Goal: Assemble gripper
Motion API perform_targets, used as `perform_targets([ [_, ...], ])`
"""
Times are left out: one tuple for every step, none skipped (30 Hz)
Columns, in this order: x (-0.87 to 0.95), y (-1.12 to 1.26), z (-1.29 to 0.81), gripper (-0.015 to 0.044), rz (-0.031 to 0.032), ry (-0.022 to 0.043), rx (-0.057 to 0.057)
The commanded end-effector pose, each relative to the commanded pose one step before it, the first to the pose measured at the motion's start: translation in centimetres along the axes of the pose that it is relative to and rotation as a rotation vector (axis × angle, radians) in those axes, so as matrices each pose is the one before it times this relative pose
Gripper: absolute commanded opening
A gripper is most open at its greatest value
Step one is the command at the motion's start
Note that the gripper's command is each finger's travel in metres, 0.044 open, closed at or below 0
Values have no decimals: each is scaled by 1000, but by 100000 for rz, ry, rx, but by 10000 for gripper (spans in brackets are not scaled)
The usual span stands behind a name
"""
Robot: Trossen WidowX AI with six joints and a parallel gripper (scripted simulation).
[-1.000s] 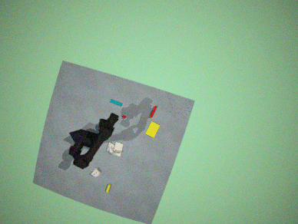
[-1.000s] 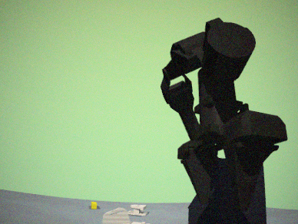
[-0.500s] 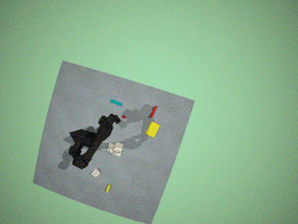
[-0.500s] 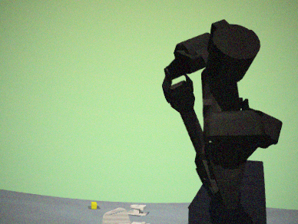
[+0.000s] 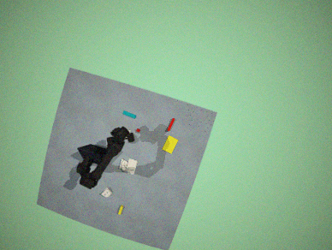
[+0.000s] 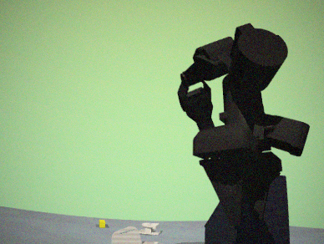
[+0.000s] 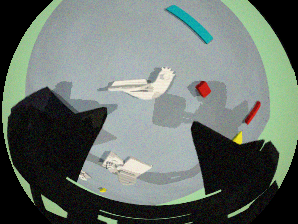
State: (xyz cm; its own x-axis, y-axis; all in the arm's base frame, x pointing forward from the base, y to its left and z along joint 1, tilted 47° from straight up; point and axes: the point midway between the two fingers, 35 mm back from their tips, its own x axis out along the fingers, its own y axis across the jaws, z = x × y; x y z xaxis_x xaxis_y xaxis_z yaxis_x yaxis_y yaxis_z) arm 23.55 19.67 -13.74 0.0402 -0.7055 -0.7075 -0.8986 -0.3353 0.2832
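A white jaw with gear teeth at one end point(image 7: 157, 89) lies flat in the wrist view; in the top view the arm mostly hides it. My gripper point(image 7: 150, 116) is wide open and empty, above the table, with the jaw showing beyond its fingertips. A white cluster of parts point(image 5: 128, 166) point(image 7: 126, 168) stands near the middle of the table. A smaller white piece with dark holes point(image 5: 106, 193) point(image 7: 85, 176) lies apart from it. I cannot tell for certain which of these white parts are the base, the second jaw and the housing plate.
A teal bar point(image 5: 129, 115) point(image 7: 190, 24), a red cube point(image 5: 138, 130) point(image 7: 203, 89), a red bar point(image 5: 171, 125) point(image 7: 253, 113) and a yellow block point(image 5: 170, 145) point(image 7: 239, 138) lie around the jaw. A small yellow bar point(image 5: 121, 210) point(image 7: 102, 190) lies beyond the white parts.
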Motion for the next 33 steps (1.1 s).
perform_targets([
  [104,370,107,440,564,-55,12647],
  [-7,51,13,440,20,-4,3092],
  [-7,51,11,440,20,-3,3092],
  [-7,52,10,440,21,-2,3092],
  [-7,52,8,440,21,-1,3092],
  [-7,52,6,440,21,-1,3092],
  [-7,52,5,440,21,0,3092],
  [-7,53,3,440,21,1,3092],
  [-7,53,1,440,21,2,3092],
  [-7,53,-1,440,21,3,3092],
  [-7,53,-2,440,21,3,3092],
  [-7,53,-4,440,21,4,3092],
  [-7,52,-6,440,20,5,3092],
  [-7,52,-7,440,20,6,3092],
  [-7,52,-9,440,20,7,3093],
  [-6,52,-11,440,20,7,3093],
  [-6,51,-12,440,20,8,3093],
  [-6,51,-14,440,19,9,3093],
  [-6,50,-16,440,19,10,3093],
  [-6,50,-17,440,19,10,3093],
  [-6,49,-19,440,18,11,3093],
  [-6,49,-21,440,18,12,3093],
  [-6,48,-22,440,18,12,3093],
  [-6,47,-24,440,17,13,3093],
  [-6,46,-25,440,17,14,3093],
  [-6,45,-27,440,16,14,3093],
  [-6,45,-28,440,16,15,3093],
  [-6,44,-30,440,15,16,3093],
  [-5,43,-31,440,15,16,3093],
  [-5,42,-33,440,14,17,3093],
  [-5,40,-34,440,13,17,3093],
  [-5,39,-35,440,13,18,3093],
  [-5,38,-36,440,12,18,3093],
])
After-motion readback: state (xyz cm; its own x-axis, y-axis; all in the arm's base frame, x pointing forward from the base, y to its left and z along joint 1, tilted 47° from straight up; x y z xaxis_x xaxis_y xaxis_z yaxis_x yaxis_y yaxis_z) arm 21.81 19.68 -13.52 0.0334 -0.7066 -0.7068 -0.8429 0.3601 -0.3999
